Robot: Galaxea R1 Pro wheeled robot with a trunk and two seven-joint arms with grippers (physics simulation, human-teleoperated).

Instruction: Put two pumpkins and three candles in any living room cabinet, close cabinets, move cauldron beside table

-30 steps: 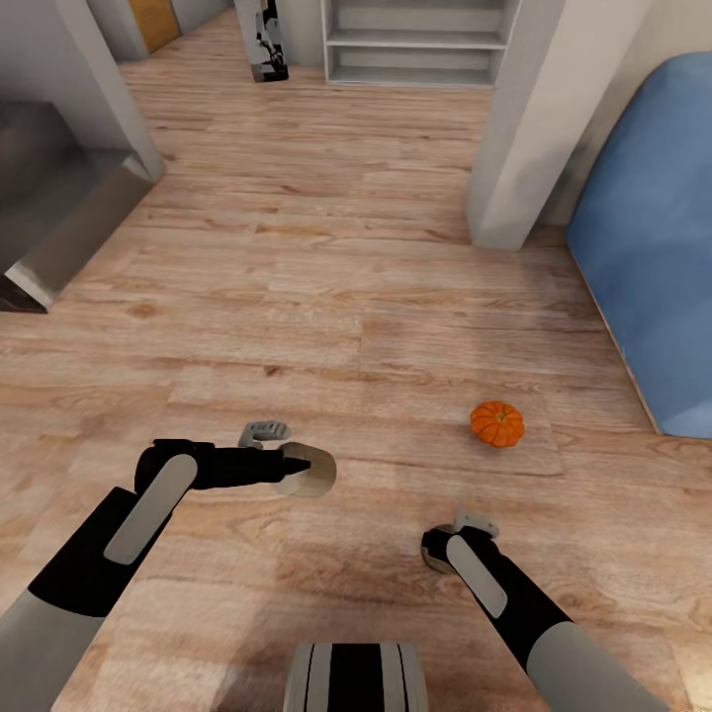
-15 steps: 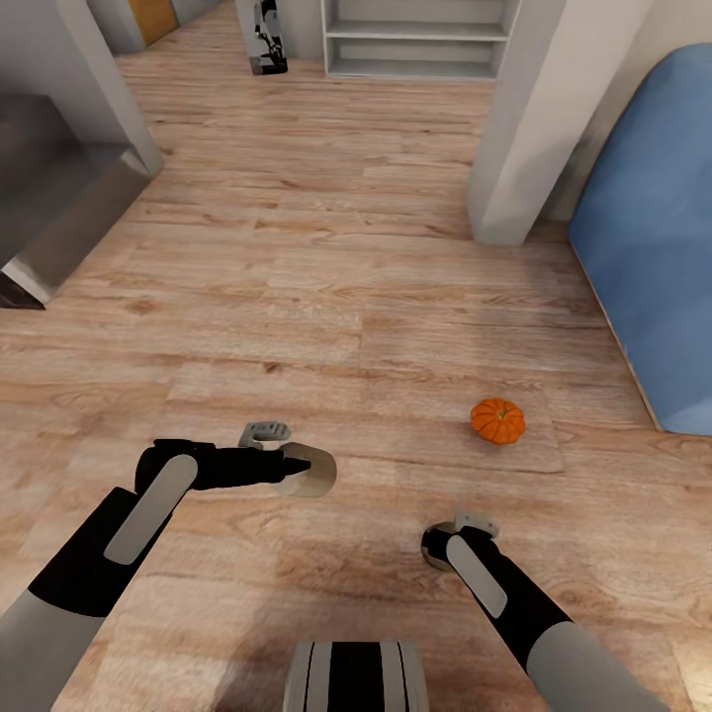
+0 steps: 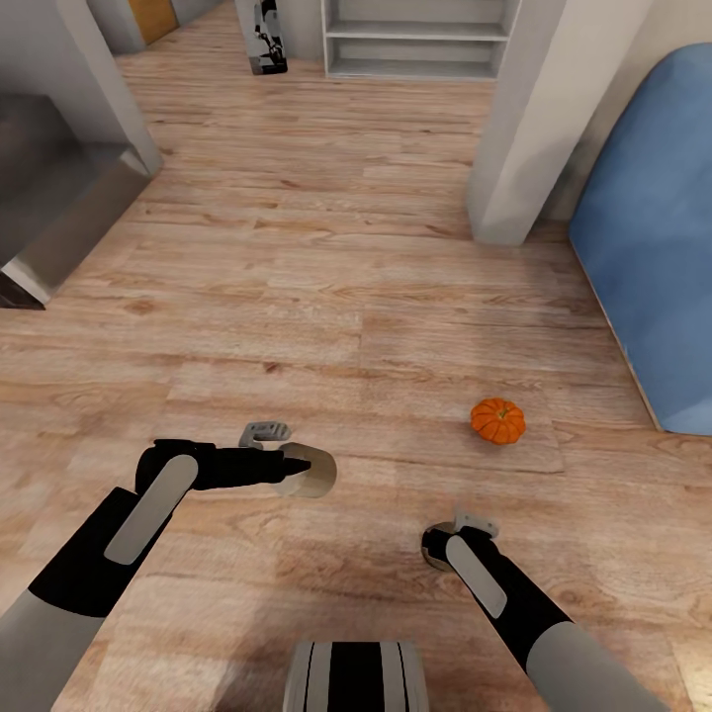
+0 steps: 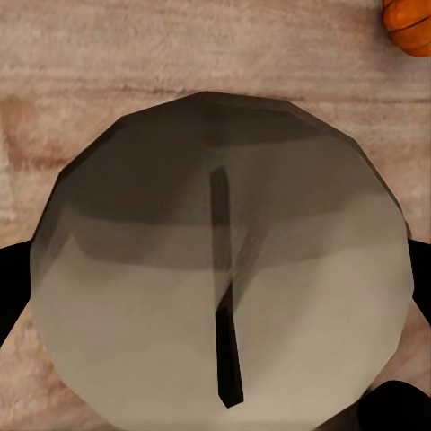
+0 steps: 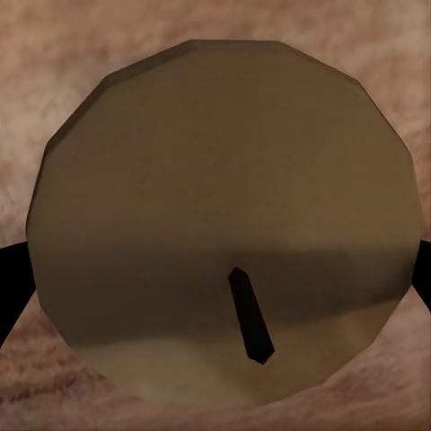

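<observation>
Two robot arms are seen from above over a wooden floor (image 3: 297,297). The left gripper (image 3: 297,465), lower left of centre, is pinched on a stubby candle (image 3: 309,473); the right gripper (image 3: 440,544), lower right, is pinched on a second candle (image 3: 432,554), mostly hidden by the wrist. Both candles look light and rigid, best held across their round sides. An orange pumpkin (image 3: 497,421) lies on the floor right of centre. White open shelves (image 3: 415,40) stand at the top, apparently empty.

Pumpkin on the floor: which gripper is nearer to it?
Right. The right gripper, holding a candle, sits just short of the pumpkin. The left gripper, holding another candle, is farther off to the pumpkin's left.
</observation>
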